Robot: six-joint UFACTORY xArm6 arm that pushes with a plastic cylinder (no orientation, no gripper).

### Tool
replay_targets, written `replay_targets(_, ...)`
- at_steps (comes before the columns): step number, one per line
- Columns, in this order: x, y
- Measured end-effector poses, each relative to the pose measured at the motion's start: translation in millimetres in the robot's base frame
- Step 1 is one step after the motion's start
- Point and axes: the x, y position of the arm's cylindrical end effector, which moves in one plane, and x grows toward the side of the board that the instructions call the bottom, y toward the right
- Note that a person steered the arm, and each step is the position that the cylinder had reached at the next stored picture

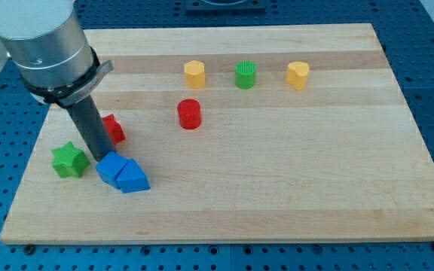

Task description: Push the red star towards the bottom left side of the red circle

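**Red star hemmed in at the board's left, open wood toward the red circle**

The red star [114, 129] sits near the board's left edge, partly hidden behind the dark rod. My tip [99, 156] rests just at the star's lower left, beside the blue blocks [122, 173] and the green star [69, 160]; being a bare rod, it grasps nothing. The red circle [189, 114] stands well apart toward the view's right, with bare board [292, 188] between. Along the top sit a yellow hexagon [195, 73], green circle [246, 74] and yellow heart [297, 75].
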Motion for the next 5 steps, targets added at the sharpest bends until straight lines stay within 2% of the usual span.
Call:
replay_targets(3,0.0,-25.7)
replay_targets(4,-12.5,-29.3)
replay_targets(5,-59.6,-34.3)
